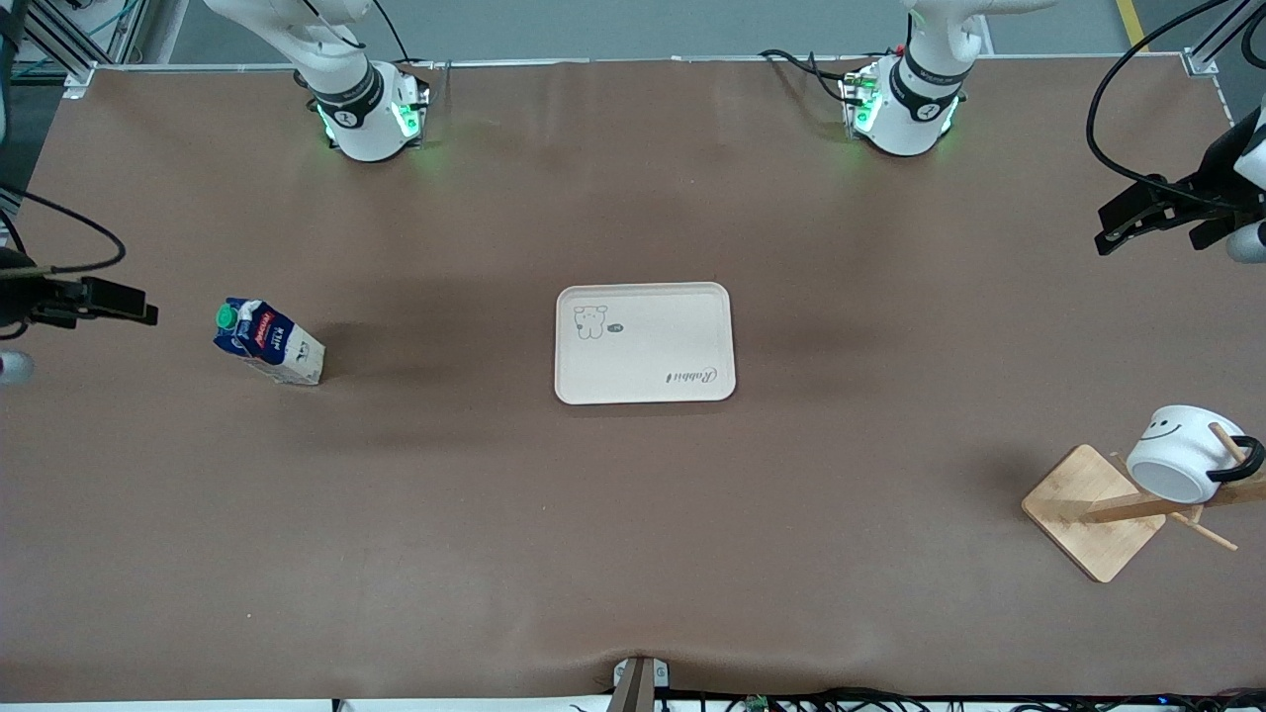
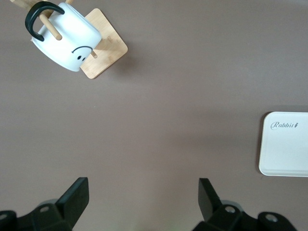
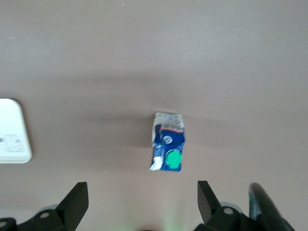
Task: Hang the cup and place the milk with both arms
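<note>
Cup (image 1: pixel 1177 455) hangs on wooden rack (image 1: pixel 1093 509); milk (image 1: pixel 269 342) stands on counter (image 1: pixel 633 514), tray (image 1: pixel 644 342) mid-counter. Left gripper (image 1: pixel 1137 218) and right gripper (image 1: pixel 109 300) hover at the counter's ends, jaws wide open, empty.

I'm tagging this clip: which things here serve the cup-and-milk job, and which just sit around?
Job:
- cup, hanging on the wooden rack
- milk, standing on the table
- left gripper, open
- right gripper, open

Around:
- white tray, possibly the milk's destination

Brown table cover (image 1: pixel 633 554), grey floor (image 1: pixel 633 30) w/ yellow line.
</note>
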